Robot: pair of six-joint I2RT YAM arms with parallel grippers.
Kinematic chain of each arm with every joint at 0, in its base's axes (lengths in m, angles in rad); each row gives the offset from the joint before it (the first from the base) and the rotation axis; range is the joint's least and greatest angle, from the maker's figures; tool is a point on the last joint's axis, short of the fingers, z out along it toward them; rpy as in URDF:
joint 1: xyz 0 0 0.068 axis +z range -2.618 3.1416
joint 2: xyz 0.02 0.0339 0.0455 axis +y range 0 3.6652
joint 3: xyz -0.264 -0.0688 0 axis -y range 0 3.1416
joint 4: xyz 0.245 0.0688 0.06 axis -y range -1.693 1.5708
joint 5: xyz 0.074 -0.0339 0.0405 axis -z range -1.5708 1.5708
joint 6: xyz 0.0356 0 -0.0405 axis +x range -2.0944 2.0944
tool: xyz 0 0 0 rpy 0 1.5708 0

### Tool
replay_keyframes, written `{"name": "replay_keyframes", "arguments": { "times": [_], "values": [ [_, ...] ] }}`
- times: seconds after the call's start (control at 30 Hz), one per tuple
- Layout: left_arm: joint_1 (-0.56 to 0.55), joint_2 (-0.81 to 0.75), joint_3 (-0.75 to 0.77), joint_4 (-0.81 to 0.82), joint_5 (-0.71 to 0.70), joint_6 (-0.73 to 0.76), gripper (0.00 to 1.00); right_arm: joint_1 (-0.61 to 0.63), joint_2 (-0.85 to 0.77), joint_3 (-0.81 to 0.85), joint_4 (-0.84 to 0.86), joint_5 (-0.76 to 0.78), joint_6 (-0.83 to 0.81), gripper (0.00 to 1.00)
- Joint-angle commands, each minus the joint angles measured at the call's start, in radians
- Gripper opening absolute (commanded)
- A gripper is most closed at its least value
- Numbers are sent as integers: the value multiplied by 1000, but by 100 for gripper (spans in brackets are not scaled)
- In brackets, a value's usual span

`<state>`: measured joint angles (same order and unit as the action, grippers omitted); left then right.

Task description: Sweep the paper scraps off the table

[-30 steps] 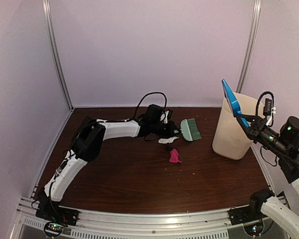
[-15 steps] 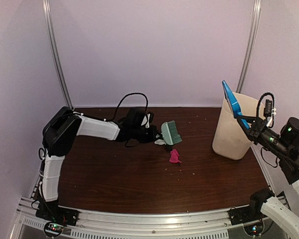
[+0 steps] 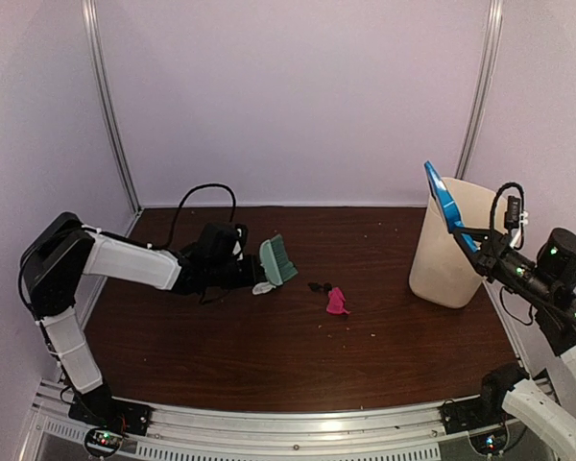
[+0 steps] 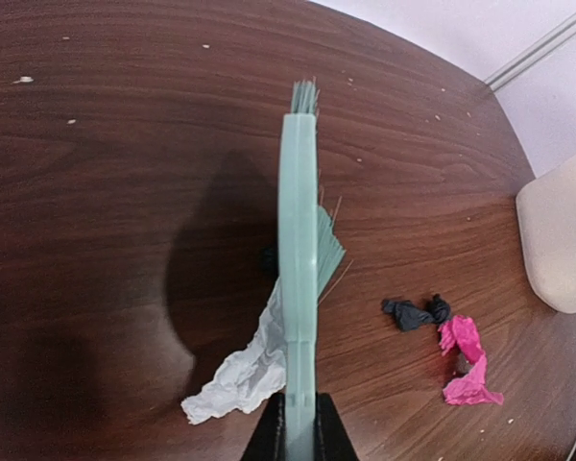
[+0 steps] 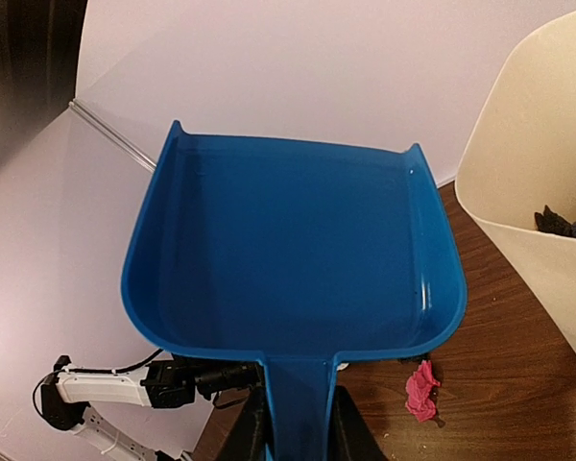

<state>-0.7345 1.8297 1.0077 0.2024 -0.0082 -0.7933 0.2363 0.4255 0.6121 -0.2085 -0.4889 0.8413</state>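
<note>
The left arm (image 3: 134, 264) stretches low over the table (image 3: 269, 355), left gripper (image 4: 296, 427) pinching a green brush (image 4: 298, 240) against a white scrap (image 4: 240, 379), with black and pink paper scraps (image 4: 466, 360) at its 3 o'clock, while the raised right gripper (image 5: 298, 423) clamps a blue dustpan (image 5: 288, 250) beside the bin (image 5: 538, 173).

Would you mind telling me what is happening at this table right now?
The left gripper holds a green brush, with a white scrap lying beside its bristles. A black scrap and a pink scrap sit on the table farther right. The right gripper holds an empty blue dustpan raised beside the beige bin, which has dark scraps inside.
</note>
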Motion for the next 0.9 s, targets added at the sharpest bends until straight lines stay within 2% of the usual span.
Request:
{"name": "replay_keyframes", "arguments": {
  "times": [0.0, 0.27, 0.5, 0.67, 0.87],
  "values": [
    [9, -107, -108, -106, -171, 30, 0, 6, 5, -16, 20, 12, 1, 0],
    [7, -395, -241, -183, -201, 52, 0, 11, 27, -14, 38, 6, 0, 0],
    [-17, -519, -198, -198, -95, 157, 0, 63, 85, 0, 65, 8, -20, 0],
    [-66, -468, -92, -223, 6, 208, 0, 162, 136, 41, 54, 76, -52, 0],
    [-179, -241, 102, -249, 113, 263, 0, 297, 188, 87, 30, 198, -89, 0]
  ]
}}
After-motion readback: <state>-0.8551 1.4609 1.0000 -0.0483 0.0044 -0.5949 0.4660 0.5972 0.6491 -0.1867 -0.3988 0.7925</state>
